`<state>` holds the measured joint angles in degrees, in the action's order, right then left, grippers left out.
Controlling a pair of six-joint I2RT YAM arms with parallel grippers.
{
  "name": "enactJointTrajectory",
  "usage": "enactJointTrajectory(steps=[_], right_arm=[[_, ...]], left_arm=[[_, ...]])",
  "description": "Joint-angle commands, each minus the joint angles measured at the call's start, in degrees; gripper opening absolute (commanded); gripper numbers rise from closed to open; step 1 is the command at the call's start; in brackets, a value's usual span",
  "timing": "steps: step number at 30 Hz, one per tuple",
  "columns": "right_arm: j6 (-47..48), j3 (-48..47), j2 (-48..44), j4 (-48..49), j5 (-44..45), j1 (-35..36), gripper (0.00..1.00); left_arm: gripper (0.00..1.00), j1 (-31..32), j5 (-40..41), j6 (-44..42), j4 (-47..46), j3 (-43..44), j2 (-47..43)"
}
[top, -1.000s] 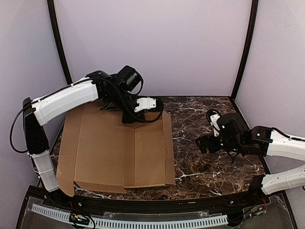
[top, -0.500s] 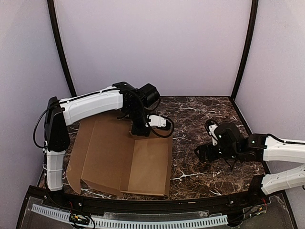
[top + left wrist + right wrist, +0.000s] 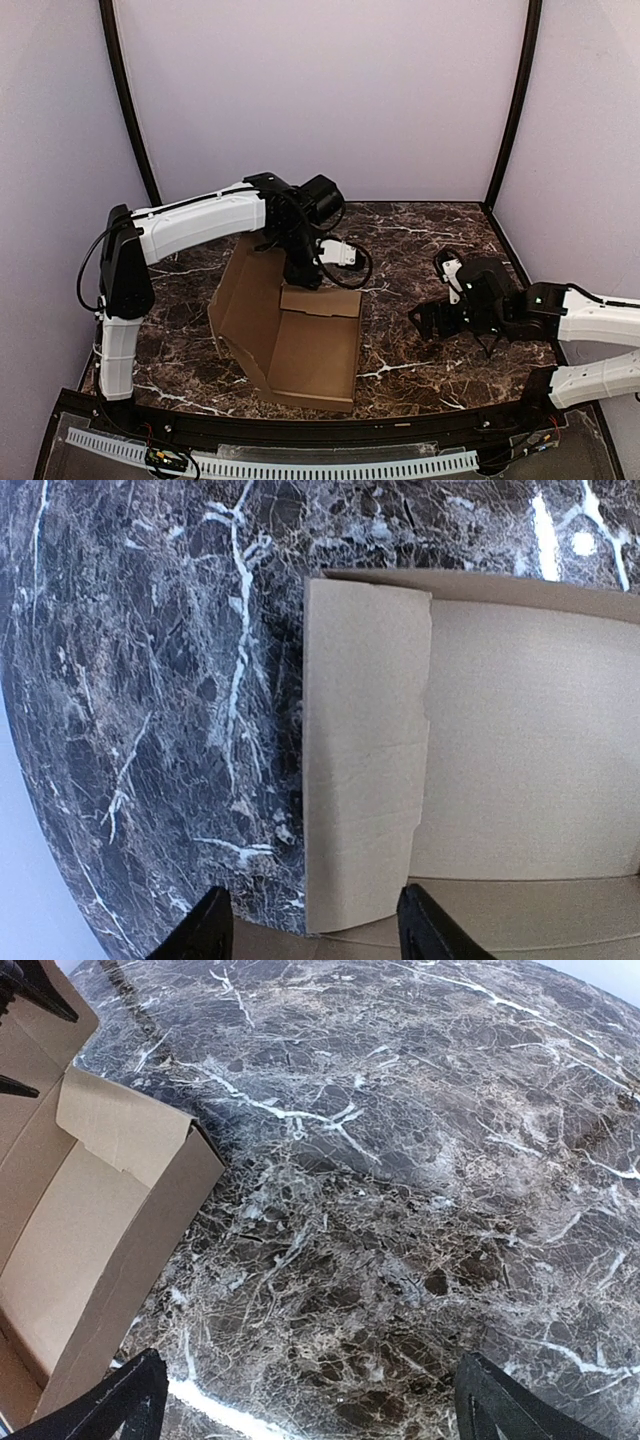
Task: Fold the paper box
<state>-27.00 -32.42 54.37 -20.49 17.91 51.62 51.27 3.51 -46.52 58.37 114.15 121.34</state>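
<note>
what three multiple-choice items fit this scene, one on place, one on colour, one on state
1. Where is the right gripper relative to the paper box?
A) inside it
B) over bare table to its right
C) touching the back wall

2. What colour is the box?
A) white
B) blue
C) brown

3. How is the box's left panel?
A) raised
B) lying flat
C) torn off

B: its fingers frame only marble in the wrist view.
C: plain brown cardboard.
A: it stands tilted up from the base.
</note>
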Motion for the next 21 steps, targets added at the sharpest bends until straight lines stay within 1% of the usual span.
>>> enactJointTrajectory(steps=[1,6,12,14,15,17,19,20,21], right_arm=[[1.6,0.1,-0.9,2.7,-1.2,-0.4,0.99],[4.6,-2.1,-0.8,3.0,-0.6,-0.4,0.99],[9.7,-4.8,1.4,5.3,-2.3,-0.7,0.99],[11.6,-6.4,3.2,5.9,-4.3,-1.6,0.99],[12.9,-7.4,4.4,6.2,-5.7,-2.1,0.99],[15.0,-9.5,6.7,6.7,-8.1,-3.2,0.99],[17.1,-11.8,9.1,7.2,-11.2,-4.5,0.99],[18.0,-12.9,10.5,7.6,-12.6,-5.1,0.99],[18.8,-13.8,11.6,8.1,-14.2,-5.8,0.99]], left_arm=[[0.57,1.6,-0.4,0.1,-0.5,4.2,0.0],[0.62,2.7,-1.2,2.4,-2.6,9.6,-0.6],[0.68,4.1,0.5,6.6,-9.8,11.0,-6.5],[0.72,4.3,2.2,9.6,-12.9,10.7,-9.1],[0.75,4.4,4.0,10.9,-14.9,10.5,-10.0],[0.78,4.4,6.3,14.8,-16.9,10.0,-12.6],[0.81,4.4,9.5,19.9,-18.8,8.3,-15.4],[0.82,4.4,10.5,21.0,-19.5,6.5,-17.7],[0.85,4.4,13.1,23.4,-21.0,5.3,-19.0]])
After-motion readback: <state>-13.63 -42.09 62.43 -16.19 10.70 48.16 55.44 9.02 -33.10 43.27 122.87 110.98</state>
